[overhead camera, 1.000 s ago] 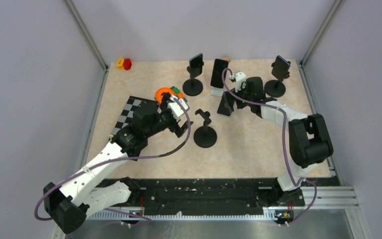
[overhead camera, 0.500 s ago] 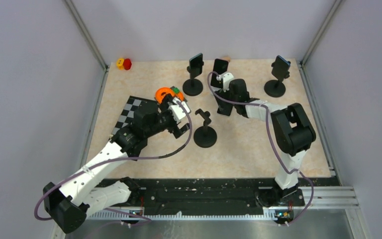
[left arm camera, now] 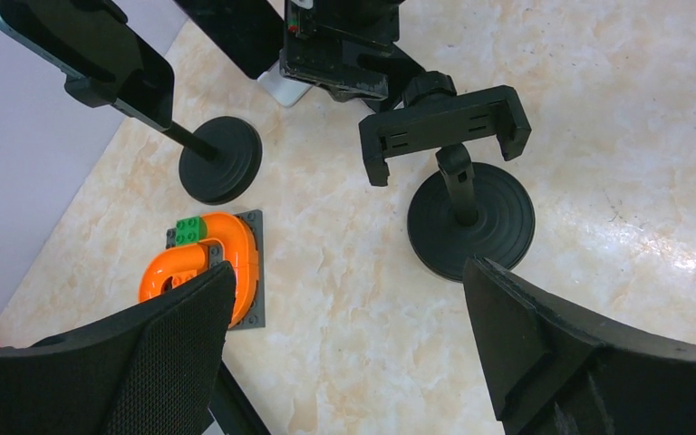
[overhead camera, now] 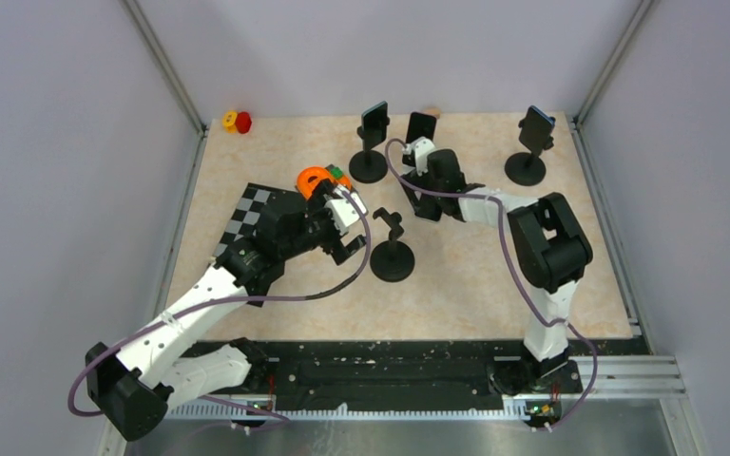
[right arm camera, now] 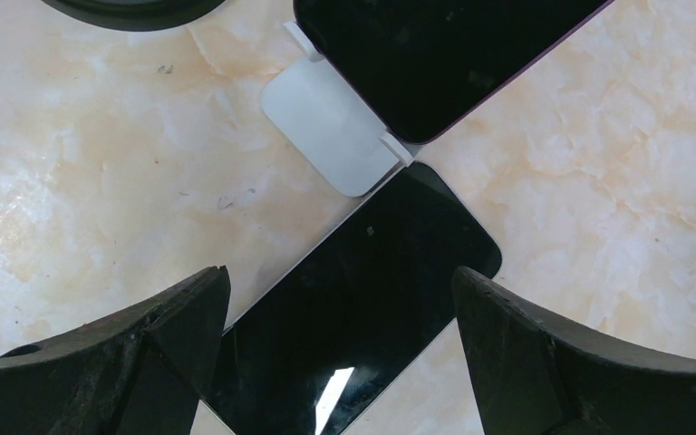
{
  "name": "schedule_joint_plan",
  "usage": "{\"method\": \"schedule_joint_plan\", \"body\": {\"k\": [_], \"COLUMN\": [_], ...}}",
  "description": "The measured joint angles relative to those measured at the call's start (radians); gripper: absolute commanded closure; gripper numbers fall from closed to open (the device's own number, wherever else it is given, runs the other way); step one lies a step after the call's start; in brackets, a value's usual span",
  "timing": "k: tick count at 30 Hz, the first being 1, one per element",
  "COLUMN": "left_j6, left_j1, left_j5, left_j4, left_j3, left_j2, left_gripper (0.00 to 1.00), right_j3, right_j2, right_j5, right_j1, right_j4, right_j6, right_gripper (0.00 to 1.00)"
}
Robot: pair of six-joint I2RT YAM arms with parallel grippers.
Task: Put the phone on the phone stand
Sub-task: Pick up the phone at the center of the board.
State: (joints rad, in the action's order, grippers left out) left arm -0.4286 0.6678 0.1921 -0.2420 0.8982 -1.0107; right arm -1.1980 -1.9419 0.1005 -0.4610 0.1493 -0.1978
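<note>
From above, we see the left arm reach from its base at 7 o'clock up toward the middle of the table (overhead camera: 494,285), its forearm crossing a checkered mat (overhead camera: 247,214). The left gripper (overhead camera: 354,228) points to 3 o'clock, its jaws spread wide with nothing between them. The empty phone stand (overhead camera: 392,249) is just beside it on that side. The right arm rises from 5 o'clock, folds at its elbow and stretches toward 10 o'clock. The right gripper (overhead camera: 426,195) hangs tilted downward over the phone (overhead camera: 428,209), which lies on the table well apart from the empty phone stand, at its 1 o'clock. Two black stands with phones (overhead camera: 373,123) stand along the far edge.

In the left wrist view, the left gripper (left arm camera: 344,272) is fully spread and holds nothing. The empty phone stand (left arm camera: 444,122) is upright ahead at 1 o'clock, its clamp bare. An orange toy (left arm camera: 204,263) lies at 9 o'clock.

In the right wrist view, the right gripper (right arm camera: 337,276) gapes wide and grips nothing. The phone (right arm camera: 353,299) lies flat on the table below, screen dark, running from 7 o'clock to 1 o'clock between the fingers. Its upper corner touches a white stand (right arm camera: 331,122) that carries another dark phone (right arm camera: 435,54). We can read no writing on either screen.
</note>
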Motion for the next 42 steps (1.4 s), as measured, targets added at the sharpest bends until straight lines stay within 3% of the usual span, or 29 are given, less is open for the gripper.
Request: {"method": "schedule_joint_plan", "body": {"k": [13, 21, 31, 42], "left_j6": [0.011, 0.01, 0.002, -0.037], "left_j1": [-0.002, -0.008, -0.008, -0.008], "left_j5": [0.021, 0.029, 0.056, 0.084], "left_j4": [-0.016, -0.019, -0.059, -0.128], "left_j3": [0.0, 0.0, 0.001, 0.024], "left_j2": [0.033, 0.05, 0.053, 0.052], "left_gripper": [0.01, 0.01, 0.01, 0.01], "right_j3": [-0.113, -0.132, 0.014, 0.072], "right_j2": [-0.076, -0.082, 0.039, 0.116], "right_j5": [0.044, 0.078, 0.153, -0.126], "right_j1": [-0.032, -0.034, -0.016, 0.2], "right_j4": [-0.193, -0.224, -0.248, -0.382], "right_j6": [-0.015, -0.047, -0.119, -0.098], "right_gripper": [0.06, 0.06, 0.06, 0.06]}}
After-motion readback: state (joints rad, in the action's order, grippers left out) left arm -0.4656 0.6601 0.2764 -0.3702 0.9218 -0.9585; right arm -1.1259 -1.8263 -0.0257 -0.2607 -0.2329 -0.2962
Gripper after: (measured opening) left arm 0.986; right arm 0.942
